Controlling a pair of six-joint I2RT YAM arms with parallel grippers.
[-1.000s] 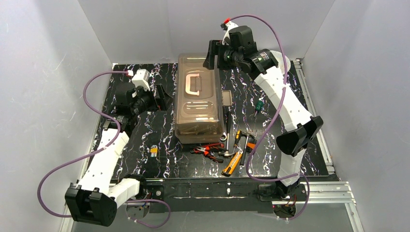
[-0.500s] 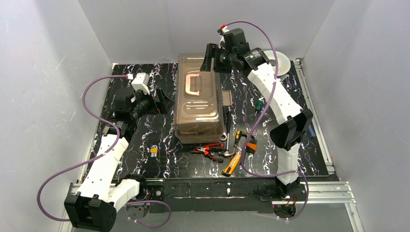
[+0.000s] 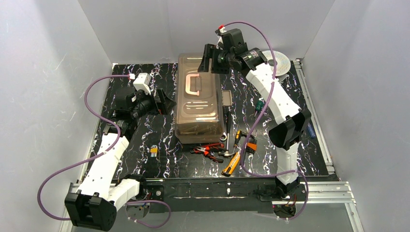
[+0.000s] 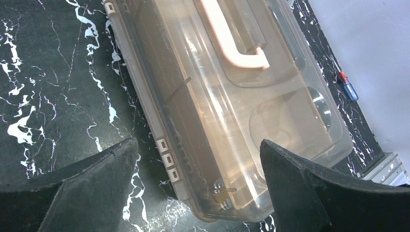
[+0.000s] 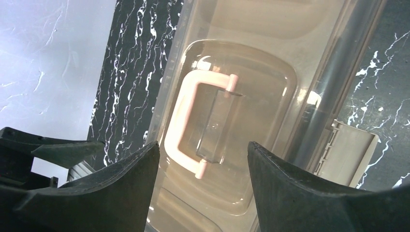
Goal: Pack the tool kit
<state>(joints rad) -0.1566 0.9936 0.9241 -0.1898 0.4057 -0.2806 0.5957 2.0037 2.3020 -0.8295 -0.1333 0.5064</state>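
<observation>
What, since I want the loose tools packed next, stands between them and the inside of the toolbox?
The smoky lid is closed over the toolbox. The red pliers and yellow knife lie on the table off its near end. The left gripper and right gripper, both open, hold nothing.

Place: robot lab test cell
Evidence: plain white walls (image 3: 43, 58), aluminium rail (image 3: 324, 192), black marbled tabletop (image 3: 164, 159)

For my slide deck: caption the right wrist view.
Open right jaws poised above the closed toolbox, framing its pale handle.
</observation>
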